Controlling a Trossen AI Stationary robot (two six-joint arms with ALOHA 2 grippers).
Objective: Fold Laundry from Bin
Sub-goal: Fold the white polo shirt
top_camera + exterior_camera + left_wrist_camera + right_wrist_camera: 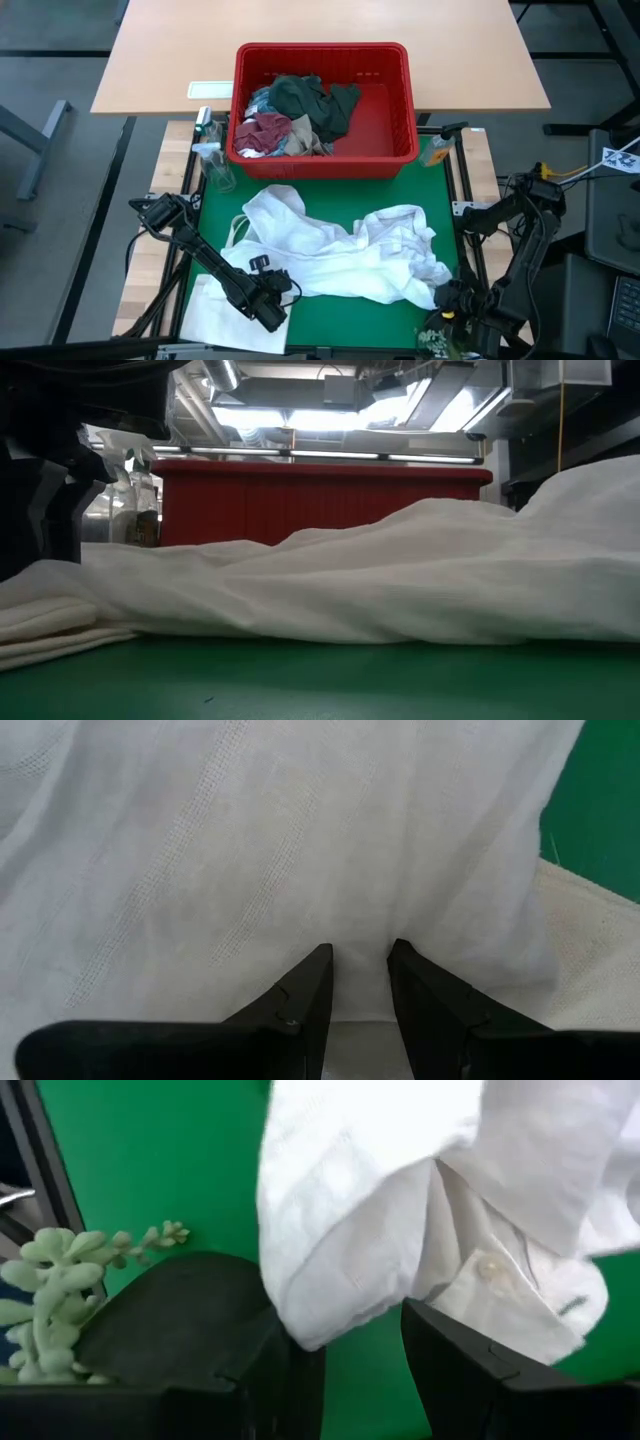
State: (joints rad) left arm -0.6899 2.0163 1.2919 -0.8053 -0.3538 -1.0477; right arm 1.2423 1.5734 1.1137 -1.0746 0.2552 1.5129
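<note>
- While the rectangular red plastic basket with slotted sides (322, 155) sits at the far edge of the green mat (330, 320) with dark green, maroon and pale cloth pieces (300, 115) heaped in its left half, one crumpled white cotton shirt (350, 255) lies spread on the mat in front of it
- Step in hand, as I judge it: laying this shirt out flat before any fold (it is rumpled, not yet squared)
- Left gripper (358, 955) is at the shirt's near left edge; its fingers stand partly apart with white cloth against the tips, and whether they pinch it I cannot tell
- Right gripper (345, 1330) is at the near right corner, jaws part open, a cuff-like fold of the shirt hanging between them but not clamped
- Next move calls for the right gripper to close briefly, then reopen, while the left stays still
</note>
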